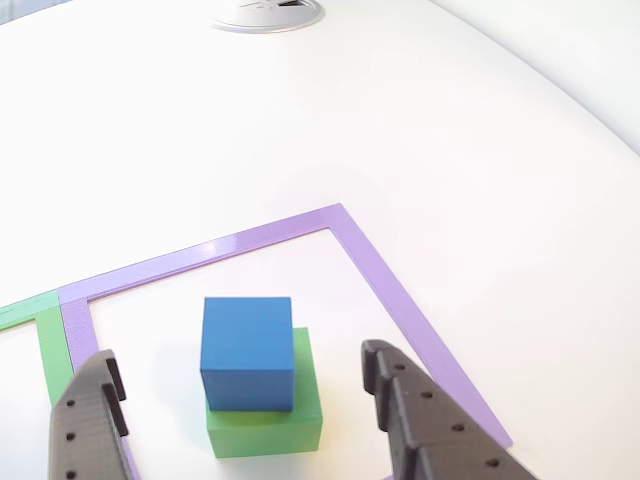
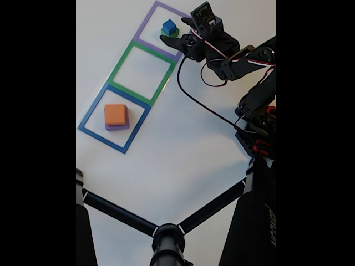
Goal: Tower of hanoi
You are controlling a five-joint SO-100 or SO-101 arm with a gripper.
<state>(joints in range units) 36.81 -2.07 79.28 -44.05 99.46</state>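
Observation:
The blue cube [image 1: 246, 350] sits on top of the green block [image 1: 268, 425], both inside the purple tape square [image 1: 385, 275]. My gripper [image 1: 236, 355] is open, one dark finger on each side of the stack, with gaps to both. In the fixed view the gripper [image 2: 176, 30] hovers at the blue cube [image 2: 168, 25] and green block [image 2: 174, 34] near the top. The orange block [image 2: 115, 114] rests on the wider purple block [image 2: 117, 127] inside the blue tape square [image 2: 91, 113].
A green tape square [image 2: 119, 64] lies between the purple and blue ones. A grey round grommet [image 1: 267, 14] sits at the far table edge. Black stand legs [image 2: 166, 235] cross the lower fixed view, and the arm's cable [image 2: 194, 100] loops over the table.

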